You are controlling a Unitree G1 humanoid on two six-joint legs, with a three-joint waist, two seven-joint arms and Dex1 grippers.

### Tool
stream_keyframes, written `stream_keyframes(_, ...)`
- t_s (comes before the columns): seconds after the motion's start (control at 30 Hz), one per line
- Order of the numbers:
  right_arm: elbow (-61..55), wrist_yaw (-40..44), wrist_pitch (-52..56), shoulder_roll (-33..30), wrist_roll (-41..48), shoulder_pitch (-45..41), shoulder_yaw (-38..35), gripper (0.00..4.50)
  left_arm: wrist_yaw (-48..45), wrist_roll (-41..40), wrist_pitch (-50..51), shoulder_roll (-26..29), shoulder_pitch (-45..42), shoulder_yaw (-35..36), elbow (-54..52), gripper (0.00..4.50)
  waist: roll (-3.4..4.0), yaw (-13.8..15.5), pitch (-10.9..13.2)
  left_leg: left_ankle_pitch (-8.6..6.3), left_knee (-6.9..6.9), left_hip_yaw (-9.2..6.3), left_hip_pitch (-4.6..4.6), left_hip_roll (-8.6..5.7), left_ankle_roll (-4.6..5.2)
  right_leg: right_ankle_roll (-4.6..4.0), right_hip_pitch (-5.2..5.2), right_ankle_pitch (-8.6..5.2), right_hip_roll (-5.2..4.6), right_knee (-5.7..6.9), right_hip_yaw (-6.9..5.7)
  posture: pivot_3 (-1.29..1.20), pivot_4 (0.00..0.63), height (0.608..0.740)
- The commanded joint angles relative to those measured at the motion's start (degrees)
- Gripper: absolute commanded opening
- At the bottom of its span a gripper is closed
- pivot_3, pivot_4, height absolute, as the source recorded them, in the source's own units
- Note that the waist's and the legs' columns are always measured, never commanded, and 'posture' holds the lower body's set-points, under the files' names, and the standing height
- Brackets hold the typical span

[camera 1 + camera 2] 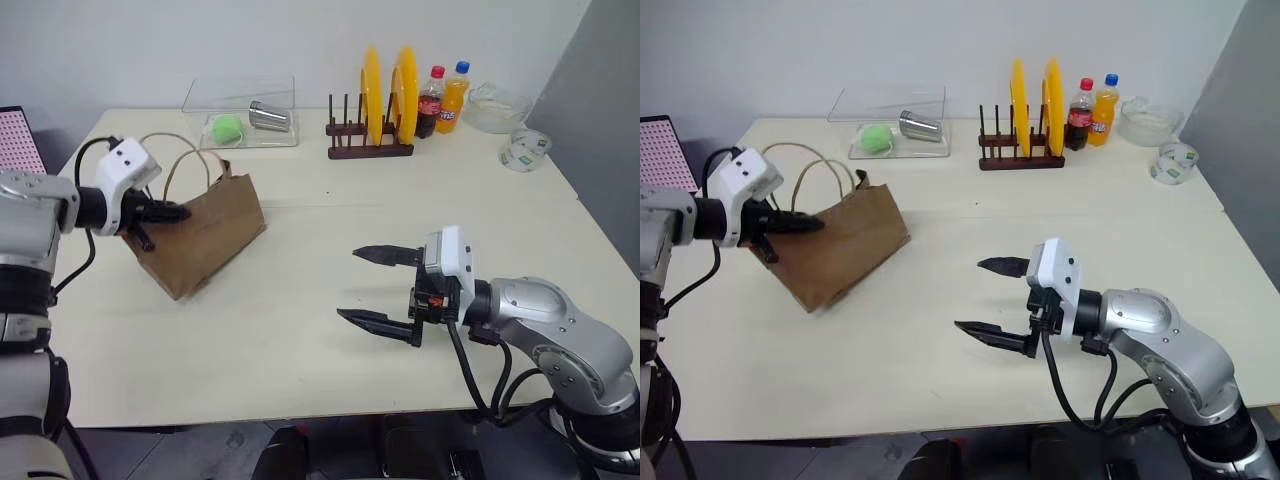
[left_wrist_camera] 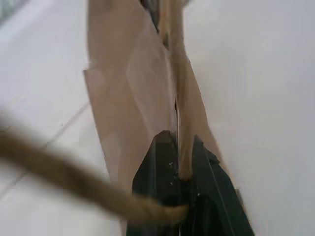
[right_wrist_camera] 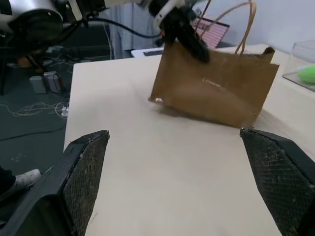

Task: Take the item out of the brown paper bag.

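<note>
The brown paper bag (image 1: pixel 210 232) stands tilted on the left part of the table (image 1: pixel 300 330), its cord handles (image 1: pixel 186 160) looping up above its mouth. My left gripper (image 1: pixel 176 212) is shut on the bag's upper edge; in the left wrist view its black fingers (image 2: pixel 160 179) pinch the paper wall (image 2: pixel 130 83) beside a cord. The item is hidden inside the bag. My right gripper (image 1: pixel 378 288) hangs open over the table's front middle, well to the right of the bag, with nothing between its fingers. It faces the bag (image 3: pixel 221 88).
At the back stand a clear tray (image 1: pixel 240 112) holding a green ball (image 1: pixel 227 128) and a steel cup (image 1: pixel 268 117), a rack with yellow plates (image 1: pixel 385 95), and cola (image 1: pixel 430 102) and orange soda bottles (image 1: pixel 453 97). A glass bowl (image 1: pixel 495 108) and tape roll (image 1: pixel 524 148) lie far right.
</note>
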Motion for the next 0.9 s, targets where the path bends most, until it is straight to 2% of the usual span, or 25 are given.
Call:
stream_keyframes(0.03, -4.2, -2.3, 0.6, -0.5, 1.7, 2.6, -3.6, 4.50, -3.1, 0.5, -6.7, -1.2, -6.8, 0.4, 3.1, 0.02, 0.00, 0.2, 0.0, 0.00, 0.00, -0.02, 0.00, -0.03, 0.00, 0.00, 0.00, 0.00, -0.02, 0.00, 0.00, 0.00, 0.150, 0.740)
stream_keyframes(0.2, -8.0, -8.2, 1.0, 1.5, 1.5, 8.7, -4.6, 4.50, -7.0, 2.6, -17.0, -6.8, -14.1, -1.8, 11.1, 0.02, -0.01, 1.0, 0.0, 0.00, 0.01, -0.01, -0.03, -0.06, 0.00, 0.00, 0.01, 0.00, -0.04, -0.04, -0.01, 0.00, 0.150, 0.740)
stream_keyframes(0.3, -10.3, -12.3, -0.5, 3.7, -1.5, 12.1, -3.2, 4.50, -7.8, 3.6, -22.1, -11.6, -18.3, -2.4, 17.0, 0.02, -0.03, 1.1, 0.0, 0.00, 0.03, -0.02, -0.04, -0.07, 0.00, 0.00, 0.01, 0.00, -0.04, -0.02, -0.02, 0.00, 0.150, 0.740)
stream_keyframes(0.47, -13.4, -18.5, -6.5, 6.6, -12.2, 17.8, 0.5, 4.50, -8.2, 6.5, -33.6, -21.2, -23.6, -4.1, 27.8, 0.02, -0.04, 1.1, 0.0, 0.00, 0.05, -0.03, -0.05, -0.12, 0.00, 0.02, 0.00, -0.01, -0.05, -0.02, -0.02, 0.00, 0.150, 0.740)
stream_keyframes(0.67, -18.3, -23.2, -7.0, 7.7, -17.5, 24.2, 1.4, 4.50, -4.5, 9.9, -42.0, -31.7, -29.2, -4.4, 38.0, 0.02, -0.08, 0.9, 0.0, 0.00, 0.07, -0.02, -0.07, -0.19, 0.00, 0.04, 0.00, -0.01, -0.10, -0.03, 0.01, 0.00, 0.150, 0.740)
stream_keyframes(0.9, -20.4, -30.2, -7.5, 8.6, -21.7, 29.3, 2.6, 4.50, 0.7, 14.2, -48.8, -40.4, -31.4, -5.1, 43.1, 0.02, -0.09, 0.8, 0.0, 0.00, 0.07, -0.01, -0.06, -0.21, 0.01, 0.05, 0.00, -0.02, -0.10, 0.01, 0.04, 0.00, 0.150, 0.740)
